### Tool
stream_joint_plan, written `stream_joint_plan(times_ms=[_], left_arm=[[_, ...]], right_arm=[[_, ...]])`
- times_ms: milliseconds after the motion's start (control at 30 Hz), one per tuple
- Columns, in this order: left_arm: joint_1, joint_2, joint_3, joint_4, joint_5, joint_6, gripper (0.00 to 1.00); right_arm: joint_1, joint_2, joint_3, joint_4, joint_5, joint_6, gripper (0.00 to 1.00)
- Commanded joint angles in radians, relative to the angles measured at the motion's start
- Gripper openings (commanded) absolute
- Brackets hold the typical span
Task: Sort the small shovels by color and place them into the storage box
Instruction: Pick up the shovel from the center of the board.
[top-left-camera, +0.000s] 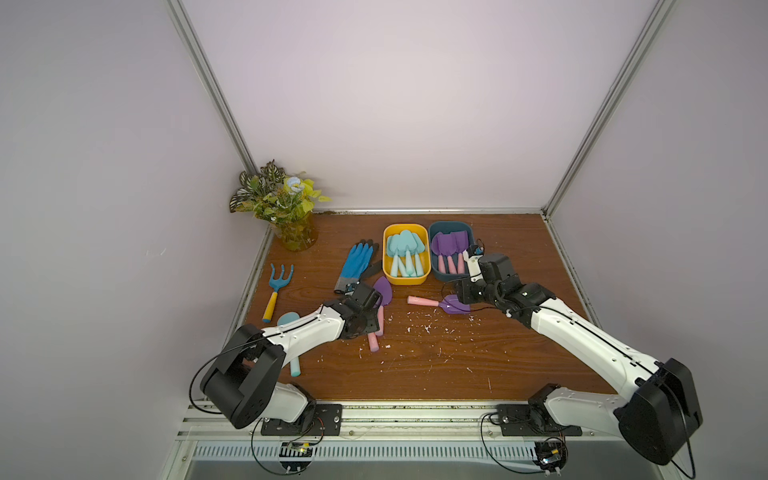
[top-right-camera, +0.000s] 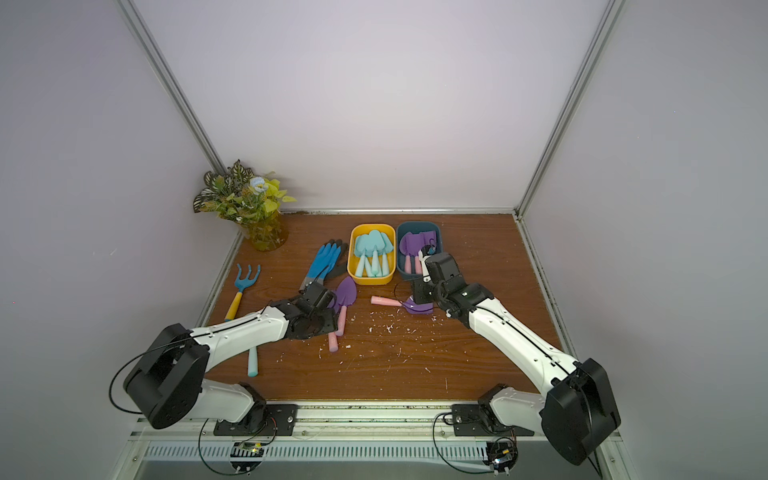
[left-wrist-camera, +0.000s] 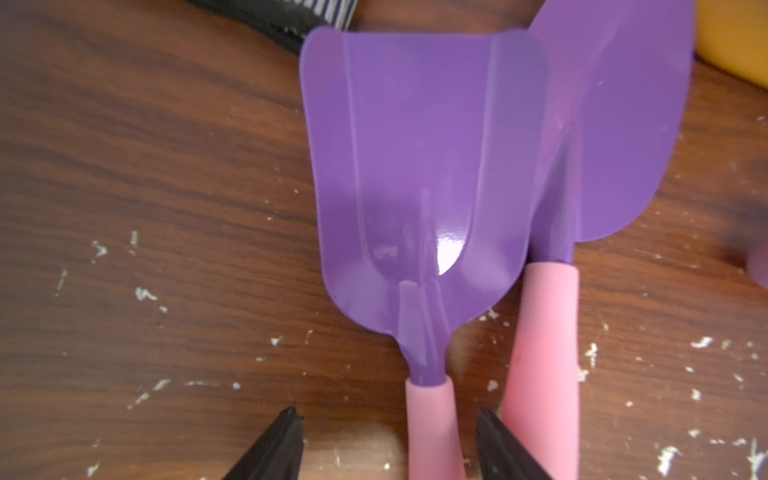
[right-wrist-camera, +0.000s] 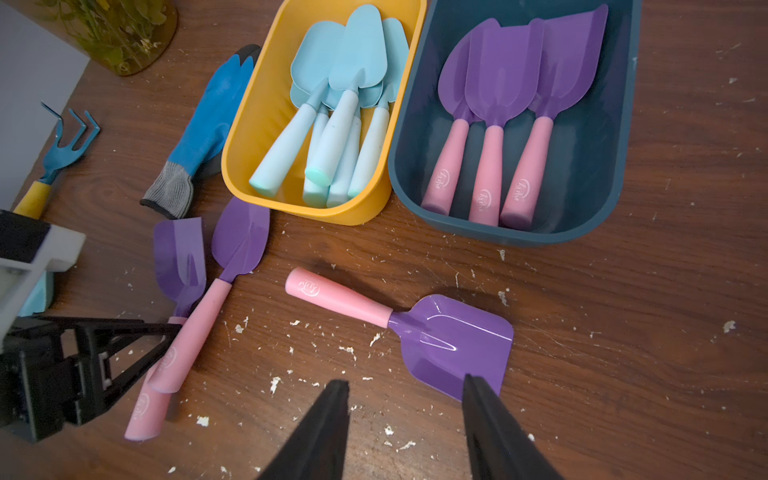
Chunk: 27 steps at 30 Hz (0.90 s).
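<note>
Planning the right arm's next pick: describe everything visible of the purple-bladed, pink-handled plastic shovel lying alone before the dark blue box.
The purple-bladed shovel has a glossy squared blade with a V-shaped rib and a matte pink handle bearing a white logo. It lies flat on the wooden table, handle toward the robot's left, touching no other shovel. The open right gripper hangs over its blade corner.

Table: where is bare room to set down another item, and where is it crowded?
Bare: the table in front of the lone purple shovel, up to the near edge; also right of the dark blue box, to the wall. Crowded: between glove, yellow box and the two purple shovels.
</note>
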Motion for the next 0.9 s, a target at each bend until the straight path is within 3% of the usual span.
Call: stream_joint_plan(times_ms=[0, 367, 667, 867], left_arm=[[-0.008, 0.022, 0.020, -0.026, -0.009, 0.020, 0.64], [-0.009, 0.050, 0.024, -0.053, -0.015, 0.034, 0.55], [-0.009, 0.041, 0.043, -0.135, -0.081, 0.061, 0.55], [-0.009, 0.054, 0.043, -0.137, -0.063, 0.082, 0.56]], right_arm=[[-0.005, -0.011, 0.002, 0.024, -0.005, -0.015, 0.50], [-0.005, -0.010, 0.003, 0.016, -0.009, -0.009, 0.50], [-0.006, -0.016, 0.004, 0.012, -0.006, -0.001, 0.50], [-0.005, -0.011, 0.006, 0.012, -0.013, 0.007, 0.50]])
